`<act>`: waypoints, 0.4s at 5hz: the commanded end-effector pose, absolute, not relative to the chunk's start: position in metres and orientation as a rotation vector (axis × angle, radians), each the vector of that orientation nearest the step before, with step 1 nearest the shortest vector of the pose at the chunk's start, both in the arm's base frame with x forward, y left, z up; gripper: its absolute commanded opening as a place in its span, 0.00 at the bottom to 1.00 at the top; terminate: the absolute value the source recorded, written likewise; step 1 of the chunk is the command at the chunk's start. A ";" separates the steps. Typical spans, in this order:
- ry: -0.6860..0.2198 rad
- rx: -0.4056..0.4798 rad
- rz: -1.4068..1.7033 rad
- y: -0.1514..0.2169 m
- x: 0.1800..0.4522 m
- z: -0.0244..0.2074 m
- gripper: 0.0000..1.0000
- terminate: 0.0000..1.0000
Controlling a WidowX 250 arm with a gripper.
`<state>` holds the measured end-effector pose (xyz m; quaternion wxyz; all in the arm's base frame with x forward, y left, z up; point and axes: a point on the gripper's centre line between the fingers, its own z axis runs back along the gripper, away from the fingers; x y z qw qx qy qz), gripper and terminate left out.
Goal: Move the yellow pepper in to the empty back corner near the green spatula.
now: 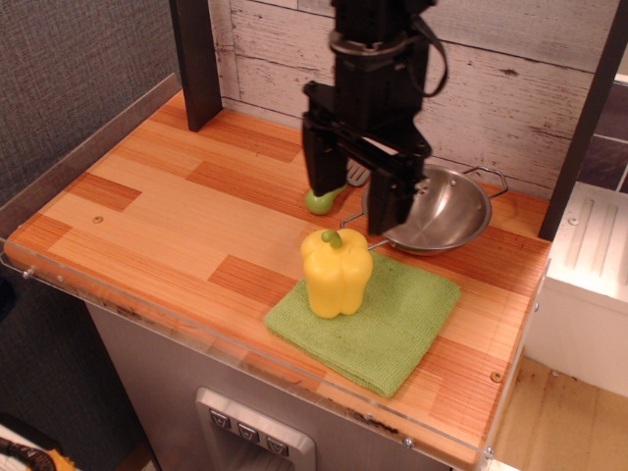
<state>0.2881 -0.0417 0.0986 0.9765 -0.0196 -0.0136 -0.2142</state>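
Observation:
The yellow pepper point(337, 274) stands upright on a green cloth point(370, 317) near the counter's front. My black gripper point(355, 202) hangs open just above and behind the pepper, its two fingers spread and holding nothing. The green spatula point(325, 198) lies behind it, mostly hidden by my left finger; only the end of its lime handle and a bit of blade show. The empty back corner point(231, 130) is at the far left, beside a black upright post point(194, 61).
A steel pan point(439, 209) sits at the back right, partly hidden by my right finger. A grey side wall point(69, 78) bounds the left and a plank wall point(510, 78) the back. A clear plastic lip point(245, 348) runs along the front edge.

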 end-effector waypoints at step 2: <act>-0.071 -0.049 -0.457 -0.025 0.283 0.101 1.00 0.00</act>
